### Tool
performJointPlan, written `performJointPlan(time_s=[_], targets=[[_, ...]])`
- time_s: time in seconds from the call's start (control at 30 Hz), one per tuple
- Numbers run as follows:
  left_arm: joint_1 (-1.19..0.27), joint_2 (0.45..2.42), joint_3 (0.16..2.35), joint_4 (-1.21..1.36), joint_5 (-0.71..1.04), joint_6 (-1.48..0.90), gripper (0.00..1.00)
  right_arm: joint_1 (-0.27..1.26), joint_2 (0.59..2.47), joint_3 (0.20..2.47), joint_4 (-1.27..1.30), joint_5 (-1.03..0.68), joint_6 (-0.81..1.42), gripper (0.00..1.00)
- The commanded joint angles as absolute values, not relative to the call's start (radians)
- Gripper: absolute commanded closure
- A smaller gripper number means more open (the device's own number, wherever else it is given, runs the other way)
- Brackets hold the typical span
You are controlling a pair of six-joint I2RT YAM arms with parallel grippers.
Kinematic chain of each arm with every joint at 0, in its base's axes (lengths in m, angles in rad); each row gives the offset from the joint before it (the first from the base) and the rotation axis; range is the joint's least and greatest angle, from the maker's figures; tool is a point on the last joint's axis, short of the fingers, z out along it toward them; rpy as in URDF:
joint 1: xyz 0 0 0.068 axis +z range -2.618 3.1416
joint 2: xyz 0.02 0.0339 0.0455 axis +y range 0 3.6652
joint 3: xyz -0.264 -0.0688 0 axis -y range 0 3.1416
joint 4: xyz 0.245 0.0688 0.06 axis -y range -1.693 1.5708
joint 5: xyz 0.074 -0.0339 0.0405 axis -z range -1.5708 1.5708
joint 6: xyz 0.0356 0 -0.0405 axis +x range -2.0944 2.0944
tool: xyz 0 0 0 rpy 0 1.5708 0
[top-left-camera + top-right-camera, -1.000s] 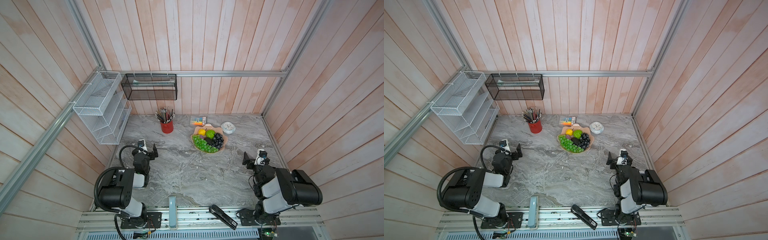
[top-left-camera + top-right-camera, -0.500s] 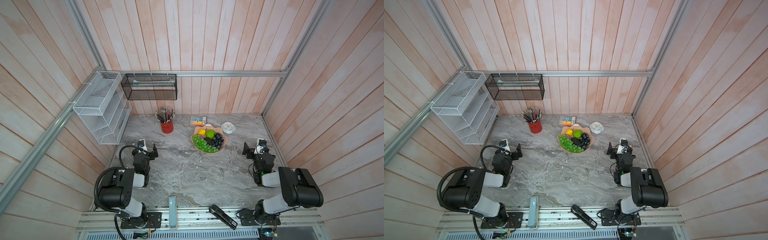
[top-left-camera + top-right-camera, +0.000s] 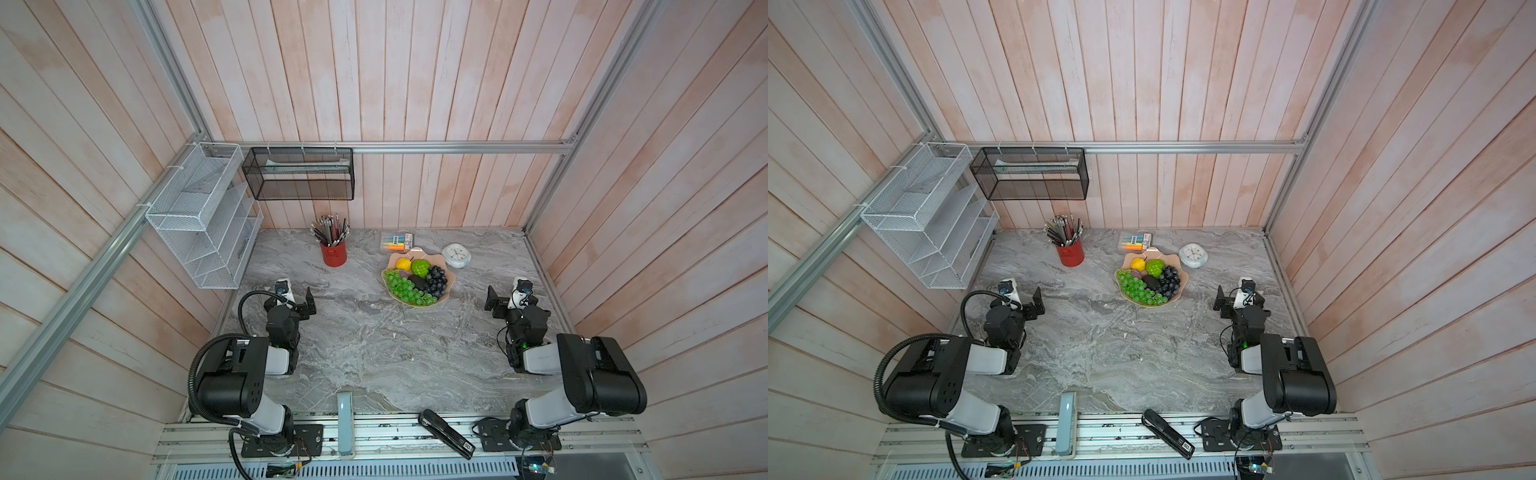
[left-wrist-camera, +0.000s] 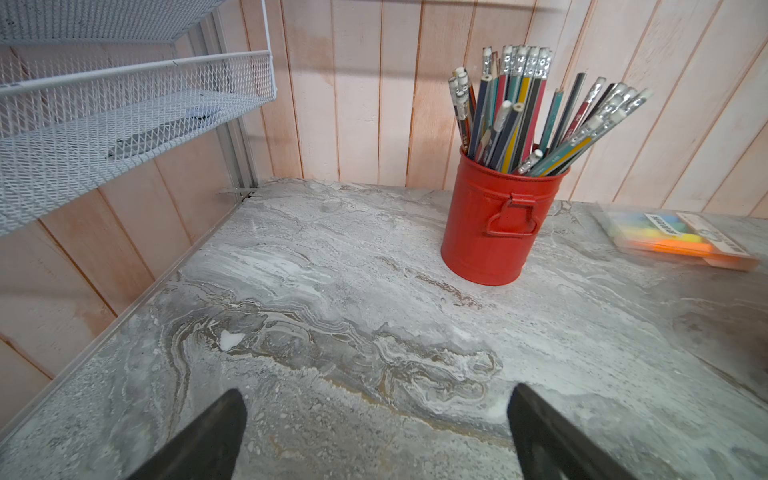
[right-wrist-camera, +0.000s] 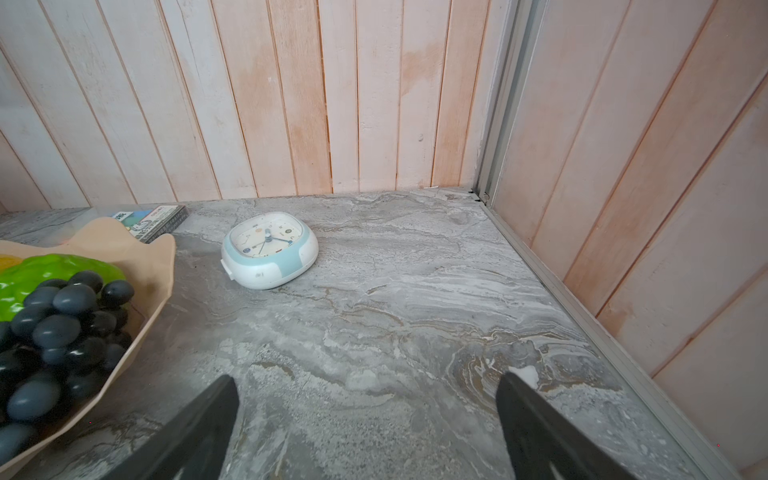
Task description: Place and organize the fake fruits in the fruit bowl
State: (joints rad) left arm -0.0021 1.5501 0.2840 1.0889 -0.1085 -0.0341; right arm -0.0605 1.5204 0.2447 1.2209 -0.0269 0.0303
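A: Fruit bowl (image 3: pixel 417 252) location?
B: Near frame centre in both top views, on the marble tabletop (image 3: pixel 374 340). White clock (image 3: pixel 456 254) just beside it, upper right. Highlighter pack (image 3: pixel 398 242) just above the upper rim; contact unclear.
A: Contents?
B: Six fruits, all inside. Green grape bunch (image 3: pixel 402 286) along the lower-left rim. Black-purple grape bunch (image 3: pixel 436 279) on the right. Yellow stemmed fruit (image 3: pixel 403 263) and bumpy green ball (image 3: pixel 420 268) at the top. Dark avocado (image 3: pixel 419 283) in the middle. Purple ball (image 3: pixel 404 274) mostly hidden between the yellow fruit and the green grapes.
A: Left gripper (image 4: pixel 377 397)?
B: Fingers wide apart, nothing between. Over bare marble, centre-left in both top views, well apart from the bowl. Facing the red pencil can (image 3: pixel 333 253).
A: Right gripper (image 5: pixel 368 380)?
B: Fingers spread too, empty. Centre-right in both top views, near the bowl's right edge, not touching. Facing the clock.
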Motion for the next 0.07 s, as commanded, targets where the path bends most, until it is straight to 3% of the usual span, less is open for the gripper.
performJointPlan(time_s=[0.0, 0.03], targets=[[0.005, 1.547, 0.291, 1.11, -0.095, -0.036, 0.0, -0.056, 1.522, 0.242, 1.212, -0.017, 0.034, 0.02], [0.004, 1.546, 0.29, 1.113, -0.095, -0.037, 0.0, -0.056, 1.522, 0.242, 1.213, -0.018, 0.034, 0.02]])
